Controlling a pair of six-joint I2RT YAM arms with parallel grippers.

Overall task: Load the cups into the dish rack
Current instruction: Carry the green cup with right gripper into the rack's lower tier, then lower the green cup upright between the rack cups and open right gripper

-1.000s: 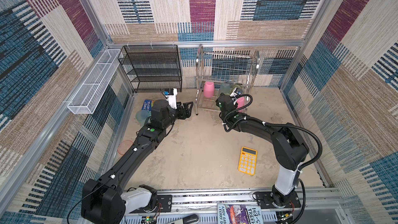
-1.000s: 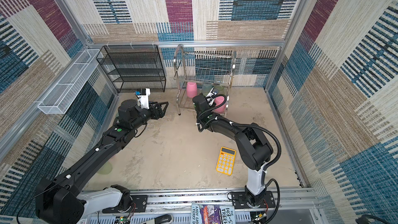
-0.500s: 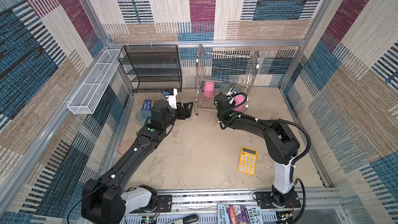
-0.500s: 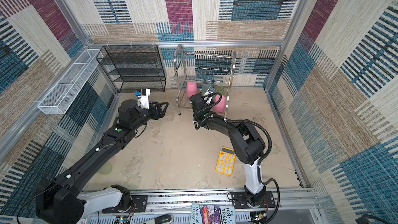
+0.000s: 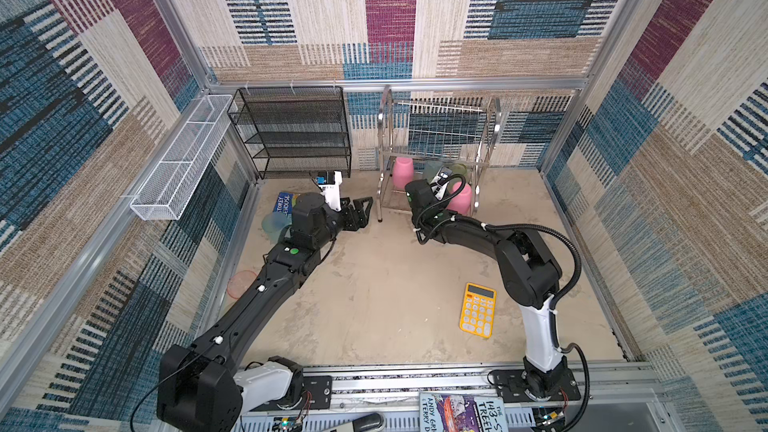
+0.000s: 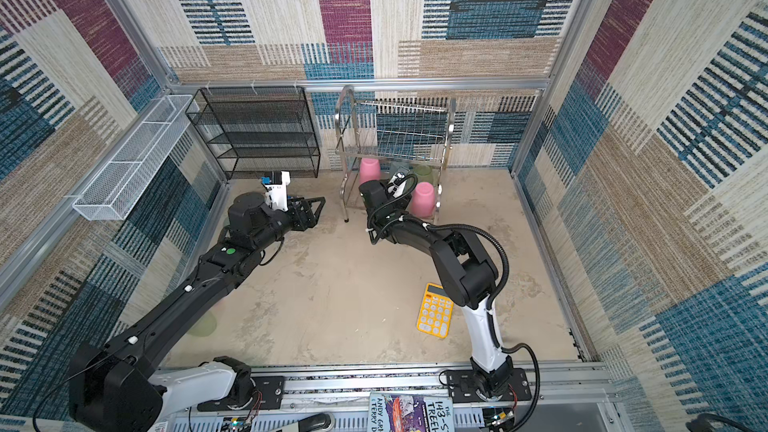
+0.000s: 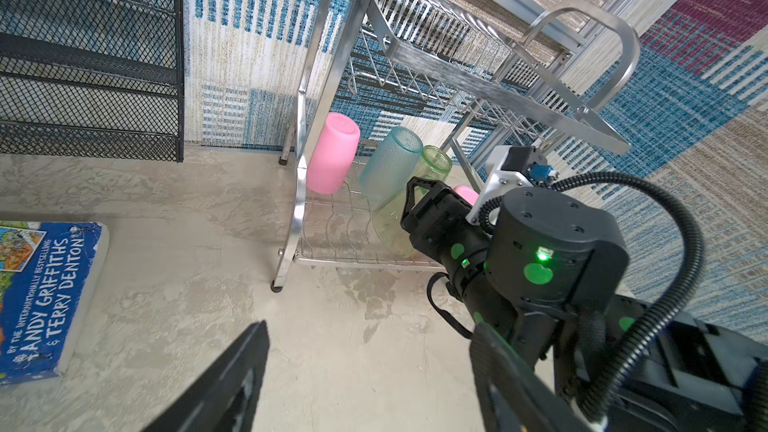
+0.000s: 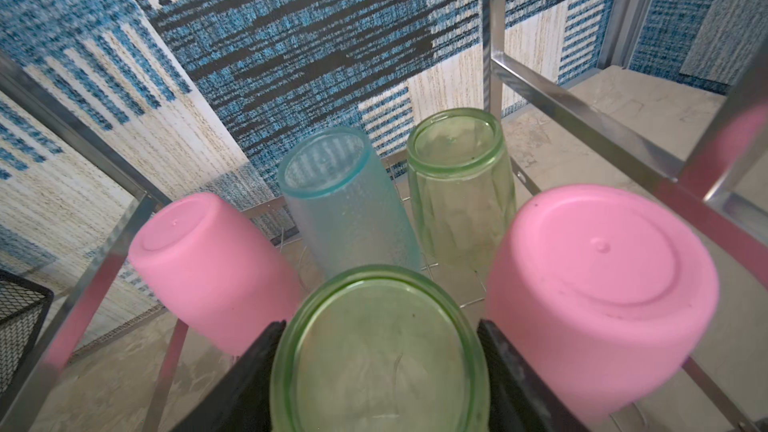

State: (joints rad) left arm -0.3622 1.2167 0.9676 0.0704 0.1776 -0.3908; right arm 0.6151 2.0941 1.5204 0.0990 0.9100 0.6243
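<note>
Top views, surface (image 5: 395, 284): three cups wait out here beside the left arm (image 5: 266, 292). They are a blue cup (image 5: 272, 225), a salmon cup (image 5: 242, 283) and a pale green cup (image 6: 202, 323).
Dish rack (image 5: 440, 130): it stands at the back. Its top shelf is bare and its bottom shelf has cups.
Left tool (image 5: 359, 211): wide, holding nothing, near the rack's front foot.
Right tool (image 8: 380, 371): holds a green cup (image 8: 376, 317) bottom up at the front of the bottom shelf.
Cups in rack: four, bottoms up, some leaning. They are a pink cup (image 8: 208, 259), a teal cup (image 8: 345, 209), a small green cup (image 8: 457, 193) and a second pink cup (image 8: 598, 276).
Done: I think about half.
Left to do: let go of the green cup, then fetch the three on the surface.
</note>
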